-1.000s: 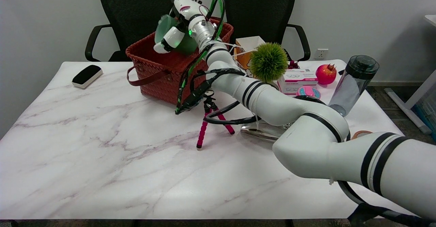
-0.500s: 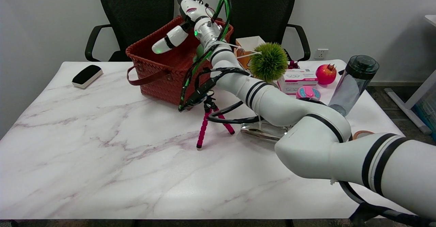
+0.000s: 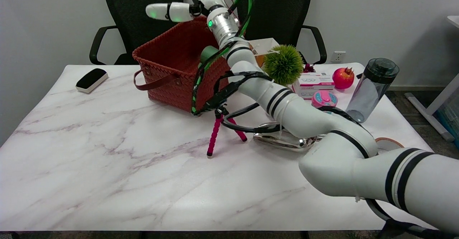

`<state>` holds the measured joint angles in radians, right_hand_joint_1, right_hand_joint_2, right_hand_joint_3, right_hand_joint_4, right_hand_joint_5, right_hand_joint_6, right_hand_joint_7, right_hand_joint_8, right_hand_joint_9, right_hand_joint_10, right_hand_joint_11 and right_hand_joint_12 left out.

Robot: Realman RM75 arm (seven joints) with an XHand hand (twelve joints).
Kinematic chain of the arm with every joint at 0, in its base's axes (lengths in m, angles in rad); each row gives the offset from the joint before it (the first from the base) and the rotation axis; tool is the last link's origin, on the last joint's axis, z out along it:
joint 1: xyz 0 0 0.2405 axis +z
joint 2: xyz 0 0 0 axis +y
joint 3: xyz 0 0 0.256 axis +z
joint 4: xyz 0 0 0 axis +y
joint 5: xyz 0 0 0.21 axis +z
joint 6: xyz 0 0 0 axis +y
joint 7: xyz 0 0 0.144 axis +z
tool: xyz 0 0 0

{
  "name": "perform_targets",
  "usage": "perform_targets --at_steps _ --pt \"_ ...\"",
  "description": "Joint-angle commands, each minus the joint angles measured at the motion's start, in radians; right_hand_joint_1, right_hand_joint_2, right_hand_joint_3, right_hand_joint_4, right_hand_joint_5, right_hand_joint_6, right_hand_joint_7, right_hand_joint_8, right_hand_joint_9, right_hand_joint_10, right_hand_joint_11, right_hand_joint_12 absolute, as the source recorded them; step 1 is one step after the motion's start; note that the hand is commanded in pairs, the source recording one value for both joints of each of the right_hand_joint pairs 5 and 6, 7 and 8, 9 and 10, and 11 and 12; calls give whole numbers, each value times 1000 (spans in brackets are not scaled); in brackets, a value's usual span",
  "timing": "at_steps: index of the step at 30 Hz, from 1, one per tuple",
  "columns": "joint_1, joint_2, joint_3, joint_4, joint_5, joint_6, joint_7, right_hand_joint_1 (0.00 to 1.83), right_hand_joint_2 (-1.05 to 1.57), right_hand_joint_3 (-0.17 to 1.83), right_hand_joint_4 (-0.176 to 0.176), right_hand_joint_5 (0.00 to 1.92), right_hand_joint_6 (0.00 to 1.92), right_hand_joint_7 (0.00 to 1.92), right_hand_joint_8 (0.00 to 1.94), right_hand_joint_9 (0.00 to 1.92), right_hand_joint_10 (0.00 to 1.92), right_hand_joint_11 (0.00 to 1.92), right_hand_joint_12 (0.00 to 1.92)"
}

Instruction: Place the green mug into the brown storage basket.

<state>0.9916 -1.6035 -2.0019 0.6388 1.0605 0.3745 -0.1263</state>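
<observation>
The green mug (image 3: 208, 53) lies inside the brown storage basket (image 3: 168, 70), against its right wall; only a small part of it shows past my right arm. My right hand (image 3: 193, 2) hangs in the air above the basket's back rim, empty. Its thumb (image 3: 166, 11) sticks out to the left and the other fingers point up, partly cut off by the top edge of the picture.
A pink-legged tripod (image 3: 220, 129) stands in front of the basket. A black-and-white eraser (image 3: 91, 80) lies at the far left. At the right are a green spiky ball (image 3: 283, 65), an orange box (image 3: 263, 48), a small white box (image 3: 312, 84), a pomegranate (image 3: 343, 78), a bottle (image 3: 371, 88) and a shiny metal object (image 3: 283, 140).
One second ago my right hand held the green mug above the basket. It has let go; the mug dropped into the basket and the hand rose with fingers spread.
</observation>
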Motion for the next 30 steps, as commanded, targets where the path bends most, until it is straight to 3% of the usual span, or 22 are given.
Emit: perform_targets --at_steps 1,10,24,30 --pt "-322 212 -29 685 261 -12 101 453 594 -175 0 0 0 0 0 0 0 0 0" --pt "-597 292 -23 1019 274 70 94 393 818 -175 0 0 0 0 0 0 0 0 0" --pt "-909 373 -72 1179 264 347 112 368 904 -175 0 0 0 0 0 0 0 0 0" --pt "-1000 407 -107 1177 124 516 247 292 1464 -175 0 0 0 0 0 0 0 0 0"
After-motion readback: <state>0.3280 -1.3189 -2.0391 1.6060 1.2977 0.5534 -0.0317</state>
